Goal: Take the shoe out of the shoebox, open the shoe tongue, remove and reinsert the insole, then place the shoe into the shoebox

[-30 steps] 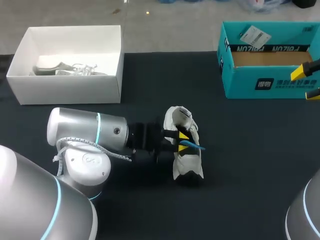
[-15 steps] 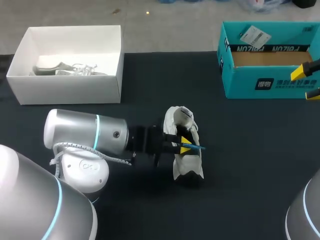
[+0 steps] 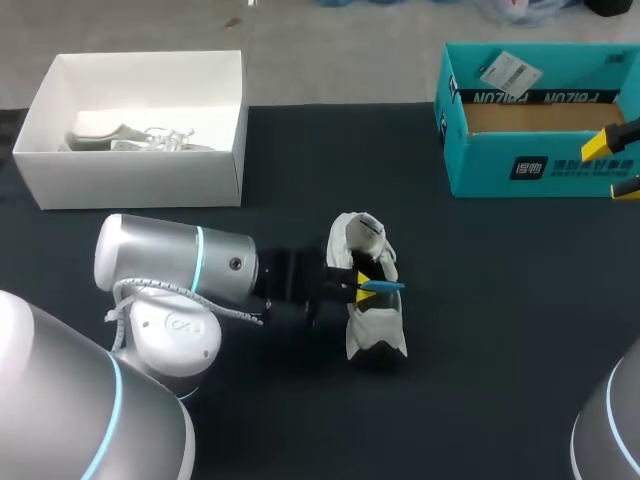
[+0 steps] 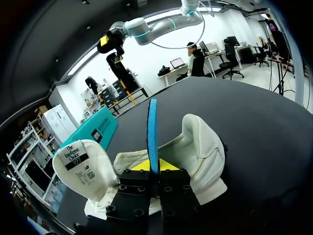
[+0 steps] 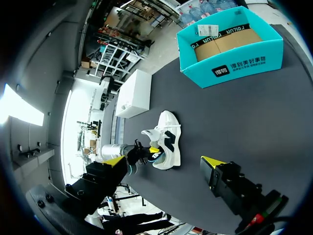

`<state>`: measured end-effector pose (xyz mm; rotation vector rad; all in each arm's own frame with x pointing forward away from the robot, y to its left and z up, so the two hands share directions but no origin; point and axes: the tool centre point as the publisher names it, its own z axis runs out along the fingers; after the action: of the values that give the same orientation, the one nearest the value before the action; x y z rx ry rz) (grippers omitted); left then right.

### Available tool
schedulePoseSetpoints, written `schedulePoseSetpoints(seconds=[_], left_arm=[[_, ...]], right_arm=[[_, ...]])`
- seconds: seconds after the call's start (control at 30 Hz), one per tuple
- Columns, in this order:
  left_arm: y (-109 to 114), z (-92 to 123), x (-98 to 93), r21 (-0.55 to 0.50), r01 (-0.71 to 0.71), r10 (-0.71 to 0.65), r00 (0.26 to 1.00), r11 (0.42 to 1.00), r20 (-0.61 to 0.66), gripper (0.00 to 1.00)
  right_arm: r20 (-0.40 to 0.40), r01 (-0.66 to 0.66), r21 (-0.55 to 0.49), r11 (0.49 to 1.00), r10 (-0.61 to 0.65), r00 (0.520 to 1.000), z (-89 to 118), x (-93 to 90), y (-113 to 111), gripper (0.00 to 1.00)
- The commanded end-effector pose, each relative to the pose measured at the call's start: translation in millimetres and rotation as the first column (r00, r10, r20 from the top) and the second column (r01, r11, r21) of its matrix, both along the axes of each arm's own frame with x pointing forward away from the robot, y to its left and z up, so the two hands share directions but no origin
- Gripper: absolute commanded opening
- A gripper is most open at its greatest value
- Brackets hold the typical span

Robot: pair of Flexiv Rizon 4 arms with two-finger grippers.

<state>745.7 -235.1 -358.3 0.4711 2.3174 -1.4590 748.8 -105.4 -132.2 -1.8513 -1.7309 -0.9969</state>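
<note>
The shoe (image 3: 368,330) is out of its box and lies near the middle of the table (image 3: 500,300), well apart from both boxes. The left arm comes in from the near left corner, and the left gripper (image 3: 362,284) sits right at the shoe's opening. Its fingers are pressed together on the insole (image 4: 152,132), a thin blue sheet pinched from two sides. In the left wrist view the insole is seen edge-on, rising straight out from between the yellow tips. In that view the tongue (image 4: 80,166) is folded back and away from the opening (its printed label faces the camera), and the padded heel collar curves up on the other side of the gripper.

The teal shoebox (image 3: 540,165) stands open at the far right corner of the table, with a brown floor showing inside. A white box (image 3: 130,175) stands at the far left corner, with a second shoe (image 3: 130,138) lying in it against the near wall.

The right gripper (image 5: 163,161) hangs at the right edge of the table, just by the shoebox's right end. Its fingers are spread wide with nothing between them, and the shoe lies well ahead of it.
</note>
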Motion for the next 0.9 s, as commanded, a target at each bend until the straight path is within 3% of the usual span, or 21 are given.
schedulePoseSetpoints(seconds=[0.03, 0.13, 0.43, 0.53, 0.57, 0.9], left_arm=[[-4, 2, 0.9, -0.005, 0.002, -0.002, 1.0, 1.0, 0.0, 0.26], [-4, 11, -7.6, -0.017, 0.007, -0.007, 1.0, 1.0, 0.01, 0.36], [-6, 26, -24.1, -0.019, 0.019, -0.018, 0.999, 1.0, 0.046, 0.31], [-9, 23, -24.3, -0.017, 0.027, -0.026, 0.999, 0.999, 0.04, 0.15], [-9, 22, -23.9, -0.017, 0.03, -0.029, 0.999, 0.999, 0.037, 0.0], [-16, 1, -5.5, 0.006, 0.036, -0.036, 0.999, 0.999, -0.001, 0.0]], right_arm=[[-0.002, 0.001, -0.002, 1.0, -0.001, 1.0, 0, 0.4, 0, 1.0], [-0.002, 0.001, -0.002, 1.0, -0.001, 1.0, 0, 0.4, 0, 1.0], [-0.002, 0.001, -0.002, 1.0, -0.001, 1.0, 0, 0.4, 0, 1.0], [-0.002, 0.001, -0.002, 1.0, -0.001, 1.0, 0, 0.4, 0, 1.0], [-0.002, 0.001, -0.002, 1.0, -0.001, 1.0, 0, 0.4, 0, 1.0], [-0.002, 0.001, -0.002, 1.0, -0.001, 1.0, 0, 0.4, 0, 1.0]])
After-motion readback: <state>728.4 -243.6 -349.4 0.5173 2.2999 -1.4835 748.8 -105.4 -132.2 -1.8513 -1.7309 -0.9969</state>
